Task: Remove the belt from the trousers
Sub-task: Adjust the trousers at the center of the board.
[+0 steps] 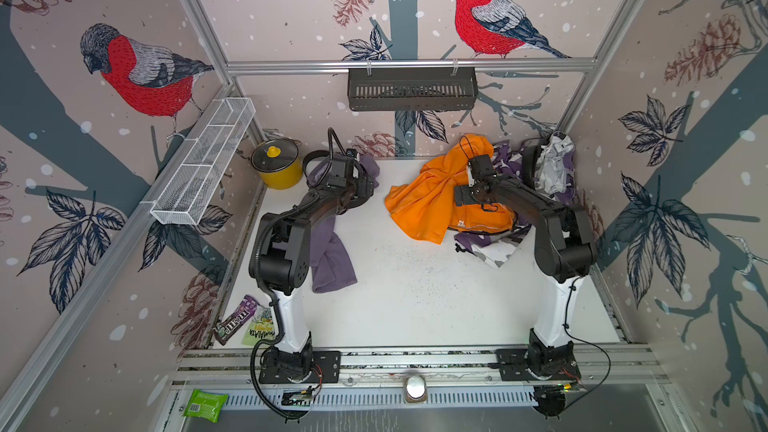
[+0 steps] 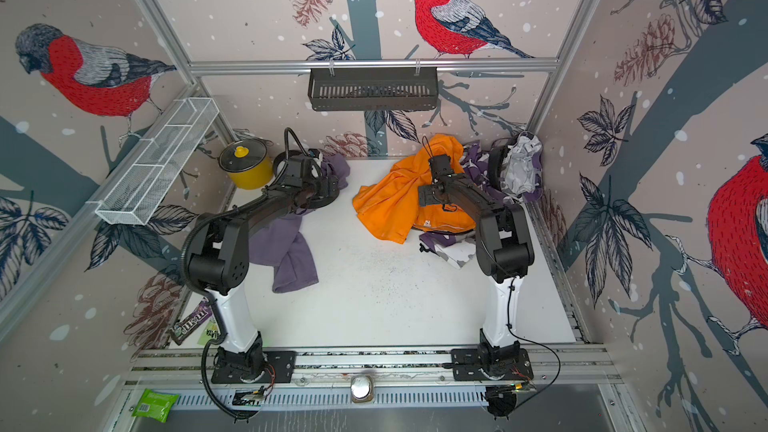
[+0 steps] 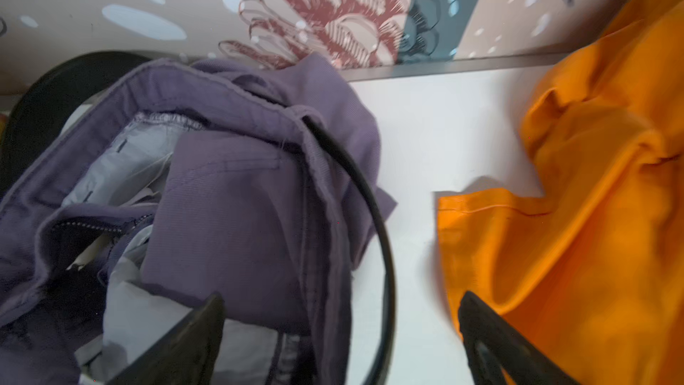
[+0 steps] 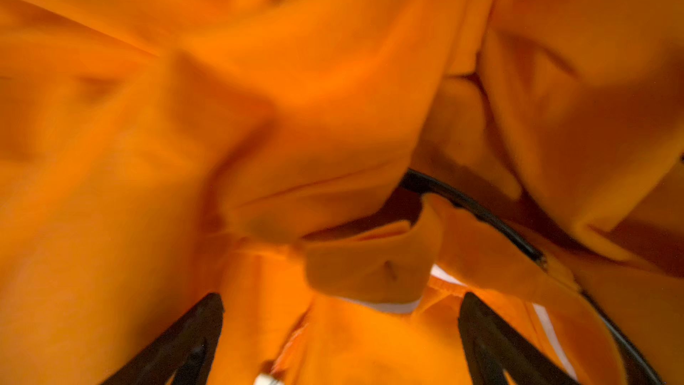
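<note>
Purple fabric trousers [image 1: 332, 259] lie at ten o'clock on the white tabletop [image 1: 415, 305]. Only the left wrist view shows their narrow black belt [image 3: 374, 209] leaving the waistband, between the spread, empty fingers of the left gripper [image 3: 342, 298]. The right gripper [image 4: 341, 297], also released, hovers over crumpled orange fabric [image 4: 185, 142].

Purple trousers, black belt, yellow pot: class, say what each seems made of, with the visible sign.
Purple trousers: woven, twill-like cloth, matte; fine ribbing and stitched seams.
Black belt: perhaps leather or synthetic, smooth, faint sheen; holds a stiff curve.
Yellow pot: likely enamelled metal, glossy; highlights on its wall.
</note>
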Robot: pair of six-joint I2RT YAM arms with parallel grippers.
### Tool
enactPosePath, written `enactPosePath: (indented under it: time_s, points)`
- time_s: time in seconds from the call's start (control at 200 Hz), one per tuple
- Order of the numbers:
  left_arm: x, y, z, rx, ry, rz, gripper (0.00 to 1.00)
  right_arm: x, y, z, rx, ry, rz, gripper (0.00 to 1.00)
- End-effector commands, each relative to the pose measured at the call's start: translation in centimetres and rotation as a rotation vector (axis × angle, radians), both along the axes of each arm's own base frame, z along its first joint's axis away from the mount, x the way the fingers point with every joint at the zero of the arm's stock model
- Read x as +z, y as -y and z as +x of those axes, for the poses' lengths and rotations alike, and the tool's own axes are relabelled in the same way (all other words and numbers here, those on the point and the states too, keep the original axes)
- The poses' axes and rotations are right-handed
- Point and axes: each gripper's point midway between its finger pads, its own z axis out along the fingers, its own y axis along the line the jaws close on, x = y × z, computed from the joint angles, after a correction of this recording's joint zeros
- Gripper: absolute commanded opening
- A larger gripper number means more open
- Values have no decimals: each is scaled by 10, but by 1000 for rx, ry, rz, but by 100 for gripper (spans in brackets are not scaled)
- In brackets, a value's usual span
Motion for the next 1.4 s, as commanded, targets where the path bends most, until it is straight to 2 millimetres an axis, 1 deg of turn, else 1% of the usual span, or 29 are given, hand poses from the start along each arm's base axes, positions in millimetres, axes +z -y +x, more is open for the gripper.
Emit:
enactPosePath:
  time_s: [0.0,0.04,0.11,0.15,0.17,0.21,0.25,0.27,0.315,0.34,0.38,0.405,0.475,0.555,0.58,0.63,0.735,0.795,0.86,0.89,0.936,1.001,1.086,1.171,1.256,1.306,1.336,1.386,1.396]
  points:
    - [-34,2,5,-10,-105,41,97,27,-7,-17,11,-3,51,99]
    - [-47,4,6,-19,-142,36,97,40,-4,-21,5,21,60,99]
    - [-64,11,4,-35,-181,11,96,58,3,-28,-12,55,73,99]
    - [-70,15,3,-38,-200,-10,92,65,8,-32,-22,66,80,99]
    - [-71,17,3,-45,-202,-20,89,68,10,-34,-26,74,85,99]
    - [-73,20,1,-48,-202,-23,78,71,14,-37,-32,80,99,100]
    - [-72,22,1,-44,-198,-26,63,74,18,-40,-40,88,113,100]
    - [-71,24,1,-41,-198,-32,54,73,19,-41,-41,88,118,99]
    - [-64,27,1,-42,-194,-63,28,73,21,-44,-45,91,134,100]
    - [-59,31,0,-49,-190,-86,17,71,21,-45,-48,89,140,99]
    - [-43,38,0,-64,-168,-126,5,71,21,-46,-46,93,153,100]
    - [-31,41,0,-72,-151,-148,0,70,19,-47,-43,93,164,99]
    - [10,51,-3,-95,-86,-188,0,68,15,-48,-35,97,199,99]
    - [66,58,-9,-112,8,-197,0,68,9,-48,-22,106,239,99]
    - [89,59,-12,-117,47,-197,0,69,7,-47,-18,113,252,99]
    - [125,61,-19,-128,101,-202,0,71,3,-46,-8,123,278,100]
    - [206,70,-46,-207,238,-234,0,79,-6,-43,25,149,323,99]
    - [245,80,-67,-274,318,-233,0,86,-9,-42,37,167,337,100]
    - [276,94,-92,-348,371,-225,0,99,-9,-39,41,200,345,100]
    - [286,101,-103,-378,384,-223,0,105,-8,-39,42,210,348,100]
    - [292,113,-120,-436,385,-225,0,117,-5,-39,41,234,356,99]
    - [286,133,-143,-510,355,-245,0,133,1,-40,37,264,371,99]
    - [259,161,-167,-584,259,-295,0,150,11,-44,26,299,387,100]
    - [220,190,-180,-616,144,-360,0,160,22,-50,7,316,383,99]
    - [180,226,-195,-692,35,-423,0,164,35,-54,-19,336,375,100]
    - [159,247,-206,-751,-28,-428,0,162,44,-56,-41,337,374,100]
    - [142,259,-214,-791,-80,-414,0,160,48,-57,-51,334,372,100]
    - [118,271,-225,-830,-184,-386,0,157,52,-57,-59,321,365,99]
    - [113,273,-228,-838,-205,-379,5,155,53,-57,-60,317,362,100]
